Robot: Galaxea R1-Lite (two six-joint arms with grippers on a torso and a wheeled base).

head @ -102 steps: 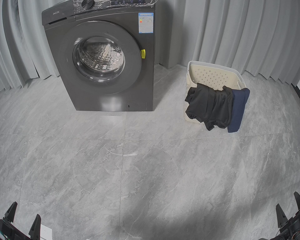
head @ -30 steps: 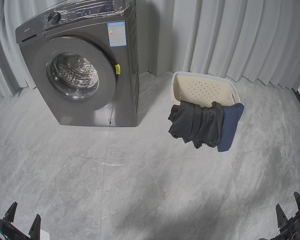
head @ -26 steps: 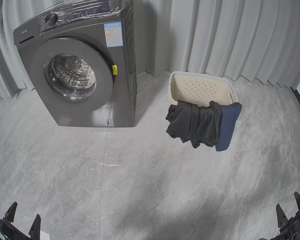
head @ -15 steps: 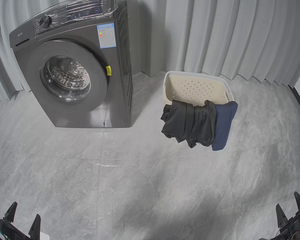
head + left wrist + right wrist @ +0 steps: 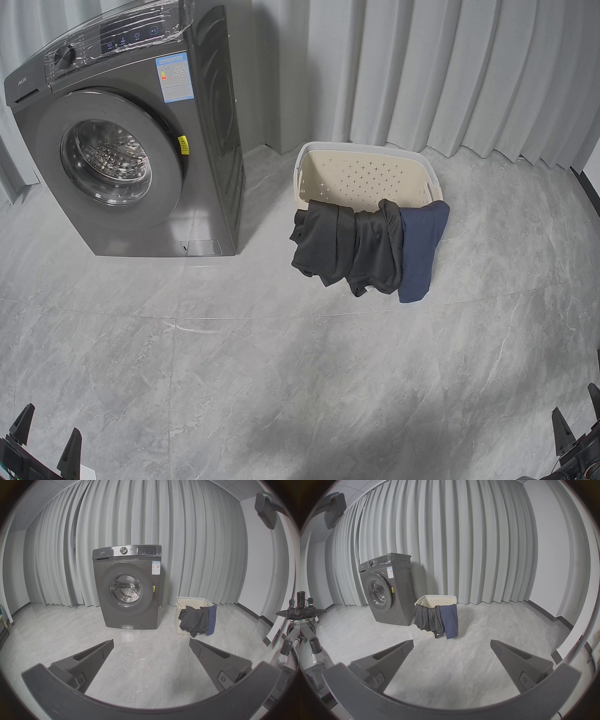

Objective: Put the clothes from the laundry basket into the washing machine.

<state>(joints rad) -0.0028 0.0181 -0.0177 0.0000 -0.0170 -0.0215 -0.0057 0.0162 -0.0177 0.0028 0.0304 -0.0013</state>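
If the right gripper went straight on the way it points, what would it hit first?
Likely the navy garment hanging over the laundry basket front, roughly dead ahead of the right gripper. Only bare floor lies between, though depth is unclear.

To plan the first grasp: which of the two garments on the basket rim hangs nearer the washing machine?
The dark grey garment; the navy blue garment hangs beside it, on the side away from the washing machine.

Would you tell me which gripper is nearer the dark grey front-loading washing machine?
Left. The left gripper sits roughly before the washing machine; the right gripper lies far off rightward.
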